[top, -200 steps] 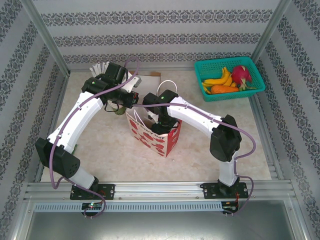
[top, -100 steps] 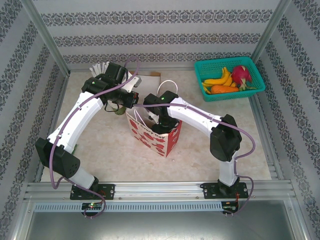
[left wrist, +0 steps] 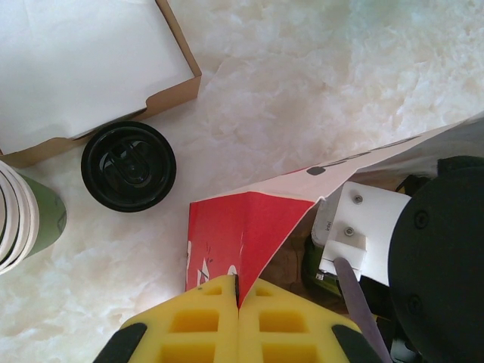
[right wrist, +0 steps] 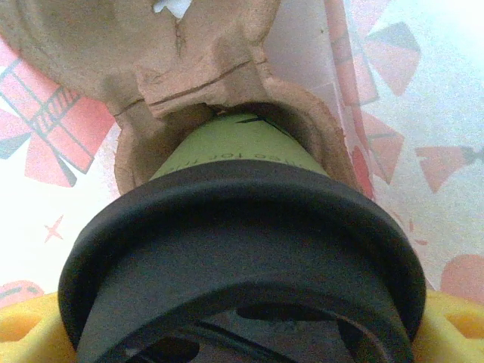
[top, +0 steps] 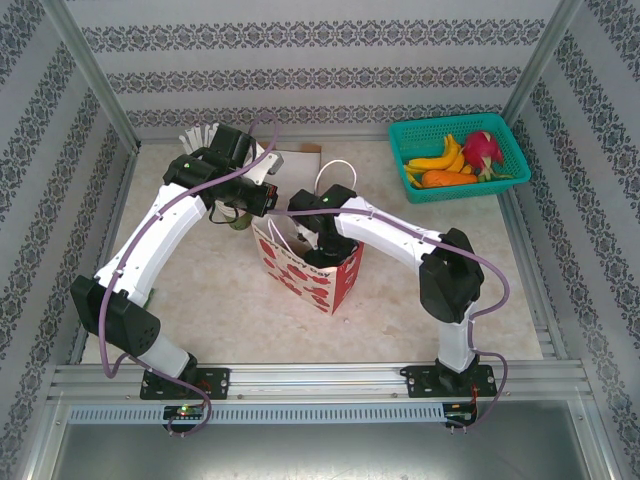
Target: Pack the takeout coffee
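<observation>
Clasping takeout coffee [right wrist: 242, 227] inside bag [top: 318, 284]

Looking down on a cream, marble-patterned table [top: 220, 300], evenly lit. Being enclosed on three sides by white walls [top: 300, 55] carrying grey floral bands, with aluminium posts [top: 94, 75] rising at the back corners.

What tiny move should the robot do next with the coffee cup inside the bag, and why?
Probably open the right pincer and let go. The coffee cup it grips already looks seated in a socket of the brown pulp carrier inside the bag, while the left pincer pinches the bag's edge to hold it open.
</observation>
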`<action>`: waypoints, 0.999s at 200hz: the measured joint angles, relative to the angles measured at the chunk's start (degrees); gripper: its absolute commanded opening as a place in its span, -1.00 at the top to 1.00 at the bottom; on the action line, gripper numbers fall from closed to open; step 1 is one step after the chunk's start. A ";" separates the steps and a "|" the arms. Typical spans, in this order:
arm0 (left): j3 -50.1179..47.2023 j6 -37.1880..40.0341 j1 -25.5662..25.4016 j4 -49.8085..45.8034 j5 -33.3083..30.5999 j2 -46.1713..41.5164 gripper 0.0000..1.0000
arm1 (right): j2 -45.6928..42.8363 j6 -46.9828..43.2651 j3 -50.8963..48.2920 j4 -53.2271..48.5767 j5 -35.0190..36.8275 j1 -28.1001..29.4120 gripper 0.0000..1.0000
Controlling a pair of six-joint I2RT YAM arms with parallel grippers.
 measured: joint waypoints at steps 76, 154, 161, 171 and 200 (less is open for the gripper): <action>0.00 0.00 0.00 0.48 0.42 -0.11 1.00 | -2.14 0.39 -3.93 3.63 0.04 0.00 0.18; 0.00 -0.02 0.00 0.74 0.68 -0.13 1.00 | -2.47 1.11 -4.85 4.46 0.04 -0.02 0.19; 0.00 -0.02 0.00 0.79 0.72 -0.11 1.00 | -2.47 1.11 -4.96 4.48 0.04 -0.02 0.19; 0.00 -0.07 0.00 0.85 0.85 -0.13 1.00 | -2.47 1.11 -4.98 4.46 0.04 -0.02 0.19; 0.00 -0.90 0.00 0.90 2.01 -0.13 1.00 | -1.79 1.29 -4.59 4.00 0.02 -0.02 0.19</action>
